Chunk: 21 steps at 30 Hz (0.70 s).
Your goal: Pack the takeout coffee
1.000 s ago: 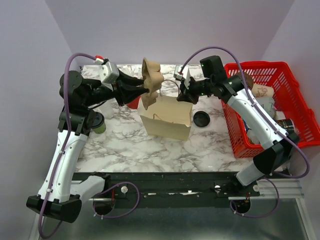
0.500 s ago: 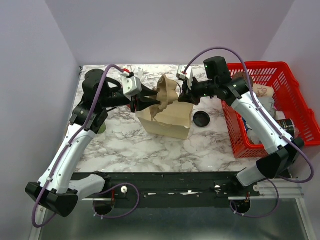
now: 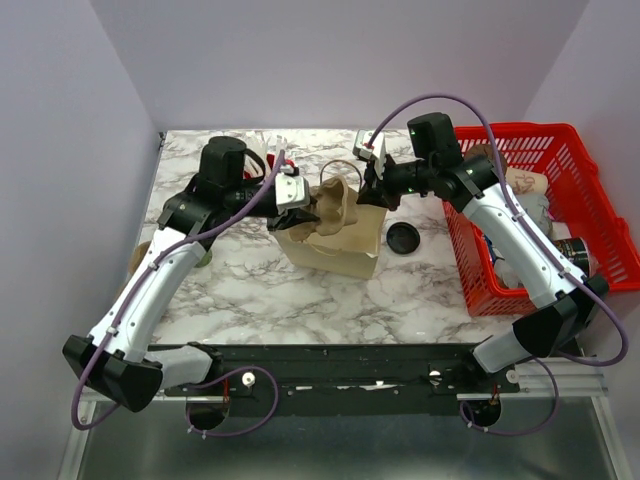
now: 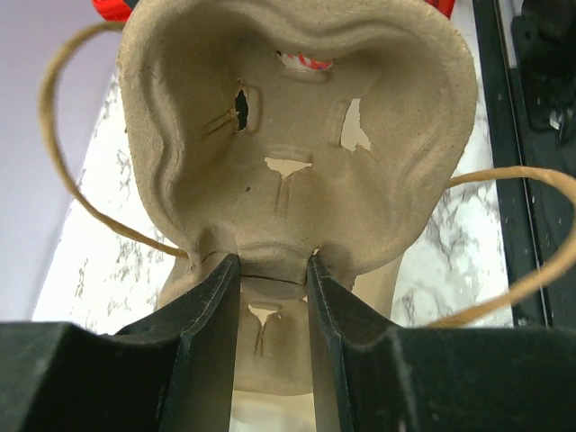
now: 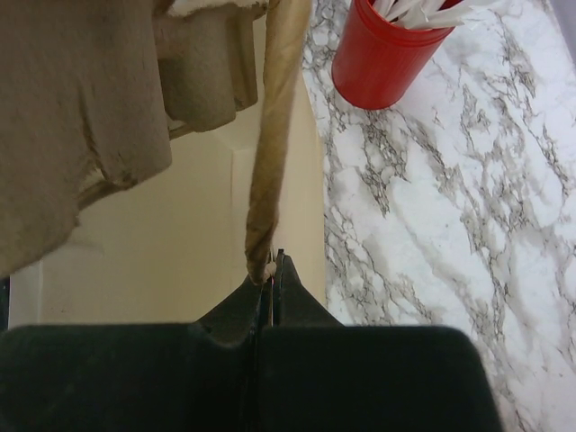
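Note:
My left gripper (image 3: pixel 300 212) is shut on the middle of a brown moulded-pulp cup carrier (image 3: pixel 330 205), which it holds tilted at the mouth of the open paper bag (image 3: pixel 345 250). In the left wrist view the carrier (image 4: pixel 297 135) fills the frame, pinched between my gripper (image 4: pixel 270 270). My right gripper (image 3: pixel 368 190) is shut on the bag's twisted paper handle (image 5: pixel 274 135) at the far right rim; the wrist view shows the jaws closed (image 5: pixel 270 265). The olive-green takeout coffee is almost hidden behind my left arm; only a green sliver (image 3: pixel 206 259) shows.
A loose flat black disc (image 3: pixel 402 238) lies right of the bag. A red cup of white sticks (image 5: pixel 382 54) stands behind the bag. A red basket (image 3: pixel 590 270) with several items stands at the right edge.
My left arm has swung the cup carrier right and down, from above the bag's left side to the bag's mouth. The right gripper has stayed on the handle.

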### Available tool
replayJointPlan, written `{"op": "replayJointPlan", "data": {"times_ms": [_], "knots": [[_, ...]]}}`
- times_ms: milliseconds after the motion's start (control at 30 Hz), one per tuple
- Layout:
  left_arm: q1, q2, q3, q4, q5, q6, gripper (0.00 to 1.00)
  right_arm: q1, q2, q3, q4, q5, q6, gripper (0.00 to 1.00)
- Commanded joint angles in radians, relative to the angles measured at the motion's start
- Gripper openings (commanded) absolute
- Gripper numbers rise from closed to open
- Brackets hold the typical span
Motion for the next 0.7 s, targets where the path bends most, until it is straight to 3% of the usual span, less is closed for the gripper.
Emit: {"op": "replayJointPlan", "data": {"times_ms": [0,400,667], "knots": [[-0.035,0.044,0.092,-0.191,-0.062,0.197,0.00,0.009,-0.029,0.025,0.017,-0.029,-0.026,0.01],[-0.175,0.112,0.147,-0.317,-0.305,0.369,0.00,0.103,-0.053,0.008,0.012,0.085,-0.115,0.00],[-0.202,0.112,0.170,-0.393,-0.368,0.430,0.00,0.117,-0.075,-0.021,-0.002,0.103,-0.138,0.01]]}}
